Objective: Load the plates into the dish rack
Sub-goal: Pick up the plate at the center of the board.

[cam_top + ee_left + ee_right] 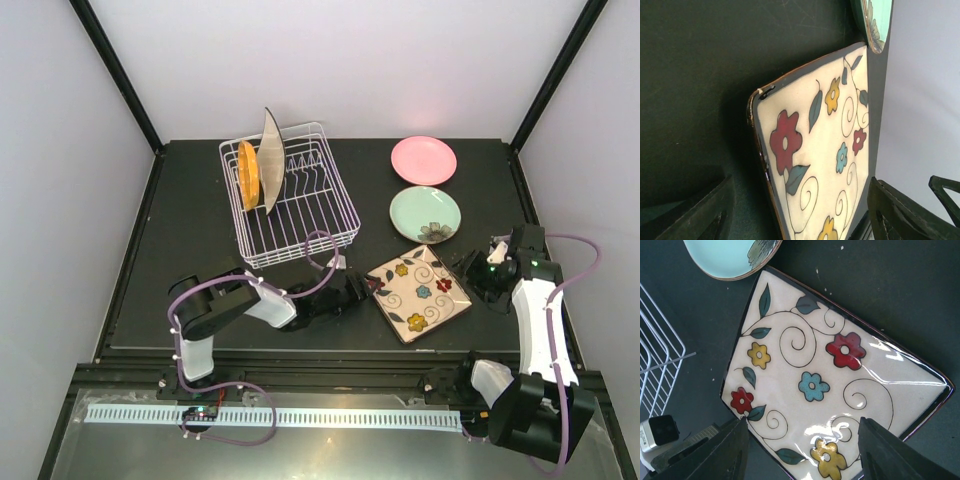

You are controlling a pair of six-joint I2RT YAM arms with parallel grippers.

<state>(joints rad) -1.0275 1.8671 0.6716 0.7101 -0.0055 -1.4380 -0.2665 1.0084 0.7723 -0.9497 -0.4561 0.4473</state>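
Square flowered plate (418, 293) lies on surface (190, 230), just right of dish rack (290, 262), between both arms. Left jaws apart, either side of plate's edge, not yet gripping. Right jaws apart above it, empty. Risk: slick glazed rim slips from pinch, and plate skids into green plate (425, 213) or drops mid-lift.

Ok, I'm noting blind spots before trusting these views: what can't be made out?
1. Top view: the tall pale plate standing in the white wire dish rack is edge-on, face hidden.
2. Left wrist view: the top edge cuts off the pale green round plate.
3. Wrist views: the bottom edge cuts the left fingers and right fingers; contact with the cream square flowered plate unclear.
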